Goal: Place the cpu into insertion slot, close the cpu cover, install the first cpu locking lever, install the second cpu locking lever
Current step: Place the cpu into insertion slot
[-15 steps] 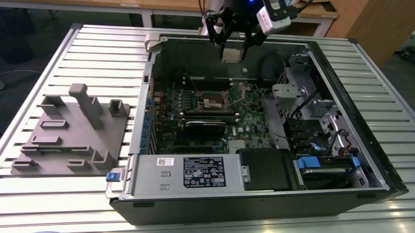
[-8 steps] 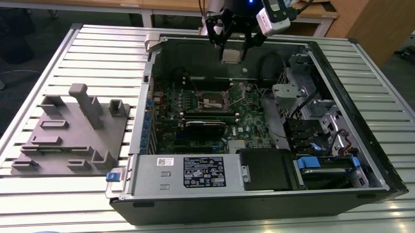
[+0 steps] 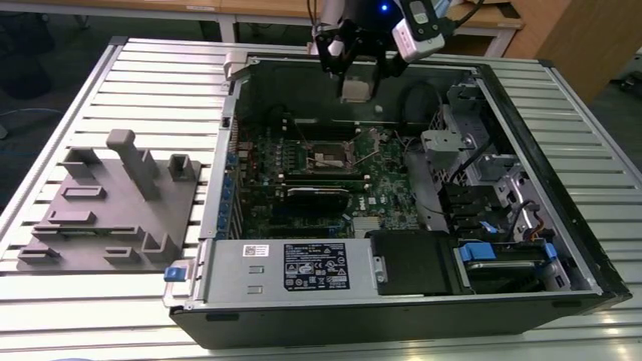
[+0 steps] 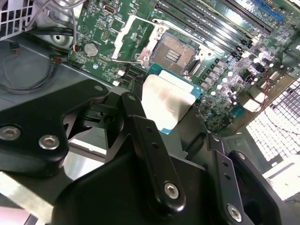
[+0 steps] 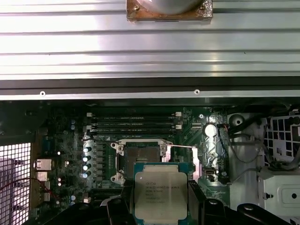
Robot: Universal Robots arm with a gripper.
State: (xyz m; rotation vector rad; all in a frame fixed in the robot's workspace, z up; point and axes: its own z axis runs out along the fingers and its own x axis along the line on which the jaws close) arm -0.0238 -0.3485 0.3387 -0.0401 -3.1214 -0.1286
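The gripper (image 4: 168, 110), its black links close against the lens in the second wrist view, is clamped on the cpu (image 4: 171, 89); its fingers (image 5: 199, 199) press two opposite edges of the chip, which lies flat between them with its silver-grey top showing in the first wrist view (image 5: 161, 192). In the exterior view the gripper (image 3: 357, 81) hangs over the open computer case (image 3: 561, 248), and the cpu (image 3: 357, 90) at its tips is well clear of the motherboard (image 3: 386, 199) underneath.

Below and just ahead of the fingertips sits the insertion slot (image 4: 174, 54), apart from the chip and holding nothing, its pale contact field bare inside the black frame. It also shows in the first wrist view (image 5: 140, 154) and in the exterior view (image 3: 331, 158). The cpu cover (image 4: 131, 40) stands swung open beside the slot, a silver frame plate with its square cut-out tipped away from the socket.

Beyond the slot from the gripper run the long memory slots (image 5: 133, 124). Farthest from the tool, at the case's near end, lies the white-labelled power supply box (image 3: 301, 267). The case rests on a slatted metal table (image 3: 161, 68), and a grey fixture block (image 3: 110, 203) sits on it well off to the gripper's side, on the exterior view's left
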